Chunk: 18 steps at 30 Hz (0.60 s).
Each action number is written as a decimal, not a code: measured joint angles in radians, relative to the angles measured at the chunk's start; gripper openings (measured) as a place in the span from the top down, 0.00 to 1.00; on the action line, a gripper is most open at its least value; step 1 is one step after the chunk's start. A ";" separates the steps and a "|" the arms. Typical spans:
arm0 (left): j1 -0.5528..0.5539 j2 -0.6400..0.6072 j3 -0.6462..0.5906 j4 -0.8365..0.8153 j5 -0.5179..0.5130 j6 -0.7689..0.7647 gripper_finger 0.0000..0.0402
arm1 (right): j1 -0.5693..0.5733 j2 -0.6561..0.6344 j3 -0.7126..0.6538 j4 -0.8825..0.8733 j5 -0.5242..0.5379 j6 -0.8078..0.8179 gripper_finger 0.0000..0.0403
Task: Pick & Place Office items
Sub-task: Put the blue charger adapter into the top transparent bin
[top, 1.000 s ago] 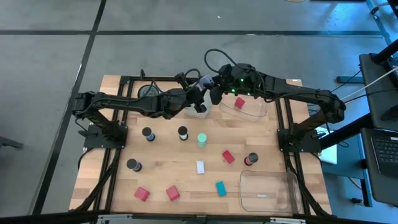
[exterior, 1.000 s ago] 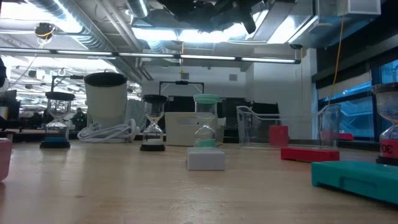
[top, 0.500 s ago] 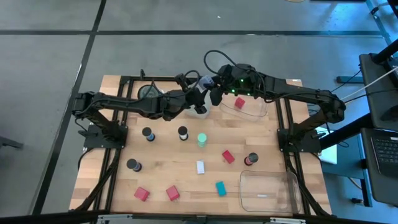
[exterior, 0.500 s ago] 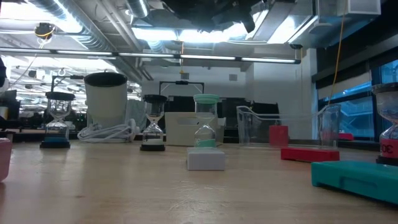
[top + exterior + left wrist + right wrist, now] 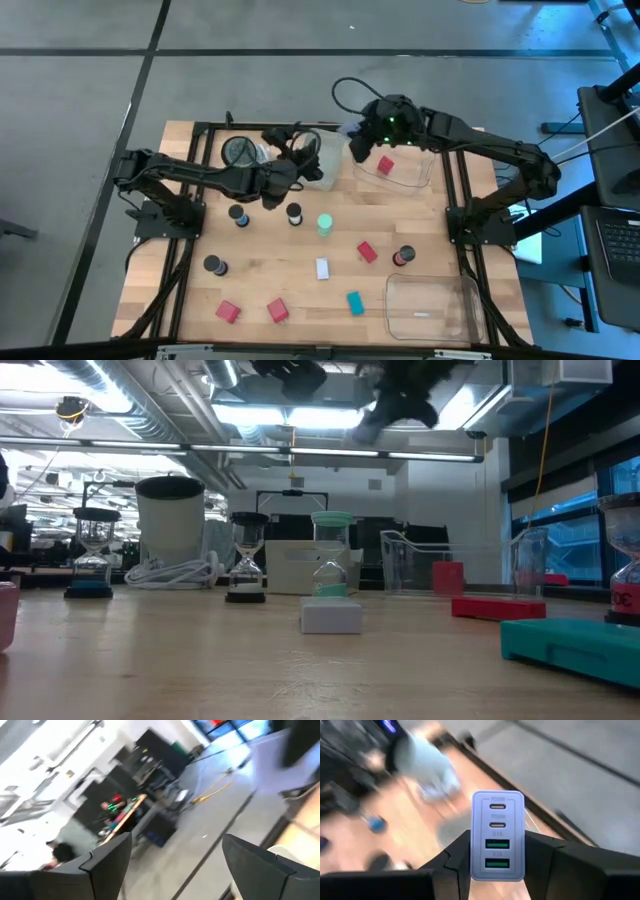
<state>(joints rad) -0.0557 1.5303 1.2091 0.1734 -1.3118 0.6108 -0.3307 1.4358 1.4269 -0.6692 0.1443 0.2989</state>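
From above, the left arm reaches across the back of the wooden desk point(image 5: 260, 262), its left gripper point(image 5: 283, 170) raised near the round grey dish point(image 5: 238, 151), jaws released and empty. The right arm stretches in from the right, its right gripper point(image 5: 357, 140) over the back edge, beside the clear plastic tray point(image 5: 412, 172) that holds a red block point(image 5: 385, 165). On the desk lie a bright green cylinder point(image 5: 324, 225), dark cylinders point(image 5: 293, 213), more red blocks point(image 5: 367, 251), a white block point(image 5: 322, 267) and a teal block point(image 5: 354, 302), with a second clear tray point(image 5: 432, 309) at the front right

At desk height, the white block point(image 5: 331, 618) sits in front of the green hourglass-like cylinder point(image 5: 331, 556); both arms hang high, out of reach of the pieces

The left wrist view shows two dark fingers point(image 5: 107, 860) spread wide apart with nothing between them

The right wrist view shows the jaws clenched on a lavender block-shaped USB charger point(image 5: 498, 835), its long axis upright between the fingers point(image 5: 457, 865), port face toward the camera
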 joint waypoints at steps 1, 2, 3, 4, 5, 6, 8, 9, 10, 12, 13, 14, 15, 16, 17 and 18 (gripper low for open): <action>-0.009 0.000 0.000 0.000 -0.033 0.005 0.24 | -0.013 -0.005 0.000 -0.061 0.002 -0.001 0.70; -0.017 0.000 0.000 -0.008 -0.052 0.004 0.24 | -0.026 -0.009 0.000 -0.129 0.002 -0.004 0.70; -0.024 0.000 0.000 -0.021 -0.057 -0.001 0.24 | -0.037 -0.011 0.000 -0.197 0.009 -0.005 0.70; -0.031 0.000 0.000 -0.030 -0.055 -0.009 0.24 | -0.046 -0.011 0.000 -0.265 0.029 -0.005 0.70; -0.037 0.000 0.000 -0.036 -0.050 -0.019 0.24 | -0.053 -0.011 0.000 -0.336 0.061 -0.007 0.70; -0.041 0.000 0.000 -0.040 -0.043 -0.030 0.24 | -0.061 -0.009 -0.003 -0.396 0.101 -0.005 0.70; -0.045 0.000 0.000 -0.050 -0.018 -0.051 0.24 | -0.073 -0.007 -0.020 -0.453 0.163 0.013 0.70; -0.045 0.000 0.000 -0.056 -0.001 -0.064 0.24 | -0.080 -0.005 -0.035 -0.467 0.173 0.023 0.70; -0.045 0.000 0.000 -0.065 0.020 -0.082 0.24 | -0.086 -0.005 -0.052 -0.473 0.172 0.028 0.70; -0.039 -0.001 0.000 -0.101 0.105 -0.136 0.24 | -0.101 -0.005 -0.089 -0.469 0.154 0.029 0.70; -0.033 -0.005 0.000 -0.134 0.175 -0.173 0.24 | -0.111 -0.005 -0.107 -0.466 0.150 0.028 0.70; -0.026 -0.010 0.000 -0.178 0.255 -0.220 0.24 | -0.120 -0.005 -0.128 -0.466 0.150 0.028 0.70; -0.020 -0.015 0.000 -0.208 0.347 -0.271 0.24 | -0.130 -0.005 -0.150 -0.467 0.150 0.028 0.70; -0.009 -0.028 0.000 -0.249 0.461 -0.327 0.24 | -0.139 -0.005 -0.169 -0.468 0.151 0.029 0.70; 0.003 -0.040 0.000 -0.297 0.569 -0.378 0.24 | -0.147 -0.004 -0.188 -0.469 0.151 0.029 0.70; 0.015 -0.050 0.000 -0.319 0.662 -0.421 0.24 | -0.154 -0.004 -0.204 -0.469 0.151 0.029 0.70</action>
<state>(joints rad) -0.0410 1.4808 1.2087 -0.1453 -0.6493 0.1901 -0.4847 1.4315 1.2228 -1.1381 0.2955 0.3275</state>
